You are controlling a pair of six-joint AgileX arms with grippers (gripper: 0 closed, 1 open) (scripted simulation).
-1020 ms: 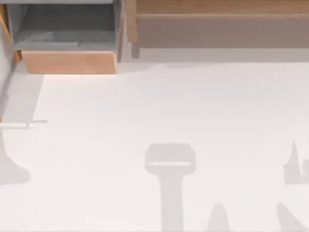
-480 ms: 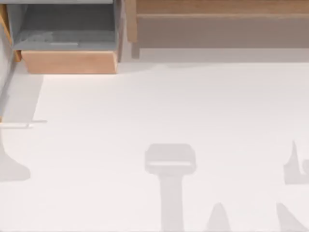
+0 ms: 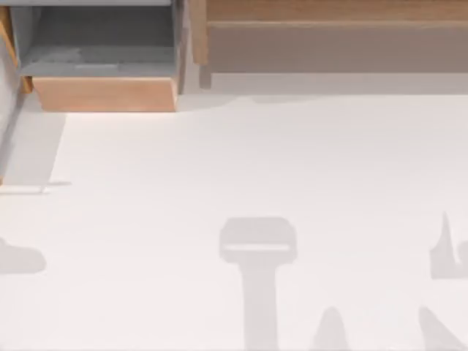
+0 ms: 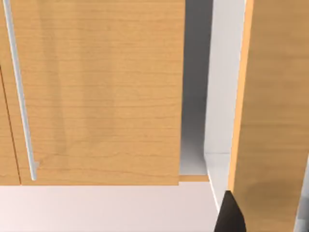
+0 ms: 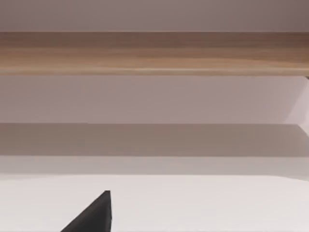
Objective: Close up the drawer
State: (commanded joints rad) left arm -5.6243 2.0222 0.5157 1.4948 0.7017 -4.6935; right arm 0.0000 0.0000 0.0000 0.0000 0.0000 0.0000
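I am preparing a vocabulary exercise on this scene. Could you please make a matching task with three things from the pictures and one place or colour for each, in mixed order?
Things:
1. drawer
2. cabinet body
3. table

Descriptions:
A. white, bare surface with grey shadows on it
B. long, wood and beige, along the top view's upper right
C. pulled out at the top view's upper left, grey inside, light-brown front

Pairs: 1-C, 2-B, 3-A

one drawer (image 3: 104, 93), one cabinet (image 3: 329, 36), one table (image 3: 256, 168)
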